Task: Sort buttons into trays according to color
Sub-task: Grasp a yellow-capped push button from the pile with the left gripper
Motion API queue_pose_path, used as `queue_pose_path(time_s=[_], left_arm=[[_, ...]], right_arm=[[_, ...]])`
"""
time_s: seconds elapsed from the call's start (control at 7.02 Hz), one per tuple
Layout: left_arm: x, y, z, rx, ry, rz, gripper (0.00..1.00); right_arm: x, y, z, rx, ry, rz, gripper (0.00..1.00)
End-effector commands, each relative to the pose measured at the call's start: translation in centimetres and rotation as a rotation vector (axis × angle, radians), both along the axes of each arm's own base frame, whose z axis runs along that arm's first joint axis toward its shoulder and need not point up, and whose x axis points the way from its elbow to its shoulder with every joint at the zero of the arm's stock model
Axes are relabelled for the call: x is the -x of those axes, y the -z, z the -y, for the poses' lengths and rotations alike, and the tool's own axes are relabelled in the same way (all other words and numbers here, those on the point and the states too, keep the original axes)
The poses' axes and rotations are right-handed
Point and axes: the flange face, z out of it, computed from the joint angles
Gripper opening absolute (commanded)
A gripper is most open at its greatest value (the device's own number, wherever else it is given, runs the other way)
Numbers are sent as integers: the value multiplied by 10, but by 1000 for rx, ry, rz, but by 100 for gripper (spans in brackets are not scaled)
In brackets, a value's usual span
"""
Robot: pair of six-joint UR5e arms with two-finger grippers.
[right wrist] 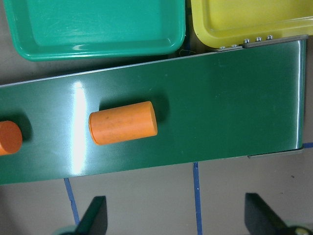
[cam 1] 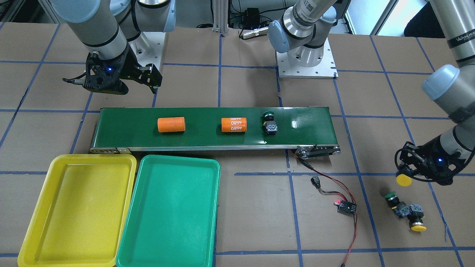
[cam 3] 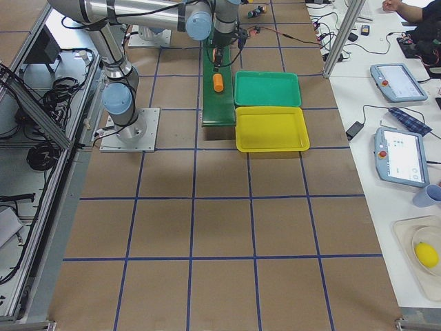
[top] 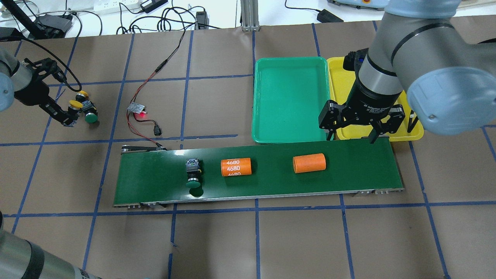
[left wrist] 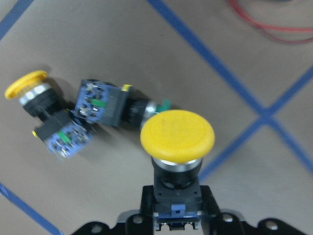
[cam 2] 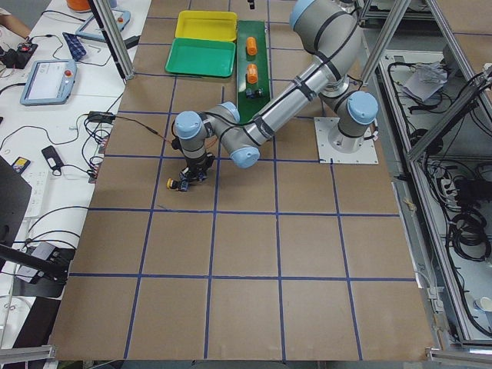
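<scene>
My left gripper (cam 1: 412, 170) hovers over the brown table, shut on a yellow-capped button (left wrist: 177, 134) by its black body, cap pointing away. Just beyond it two loose buttons lie touching on the table, one green-capped (cam 1: 391, 197) and one yellow-capped (cam 1: 418, 223). A further green-capped button (cam 1: 269, 124) lies on the dark-green conveyor belt (cam 1: 308, 122). My right gripper (cam 1: 122, 79) hangs open and empty above the belt's other end. The yellow tray (cam 1: 79, 211) and the green tray (cam 1: 170, 215) sit side by side beside that end, both empty.
Two orange cylinders lie on the belt, a plain one (cam 1: 171, 124) and one marked 4680 (cam 1: 234, 124). A small circuit board (cam 1: 346, 207) with red and black wires lies between the belt and the loose buttons.
</scene>
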Motion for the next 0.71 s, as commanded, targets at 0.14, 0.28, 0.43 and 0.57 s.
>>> queue_pose_path(time_s=[0.14, 0.28, 0.43, 0.57], left_arm=[[165, -15, -84, -71, -371, 132, 0], [194, -10, -119, -75, -533, 154, 0], [217, -1, -145, -91, -569, 162, 0], [229, 3, -159, -101, -573, 166, 0]], right_arm=[[-19, -2, -5, 21, -38, 6, 100], [-20, -2, -5, 22, -43, 6, 100], [-20, -3, -6, 22, -44, 6, 100], [-20, -2, -5, 21, -44, 6, 100]])
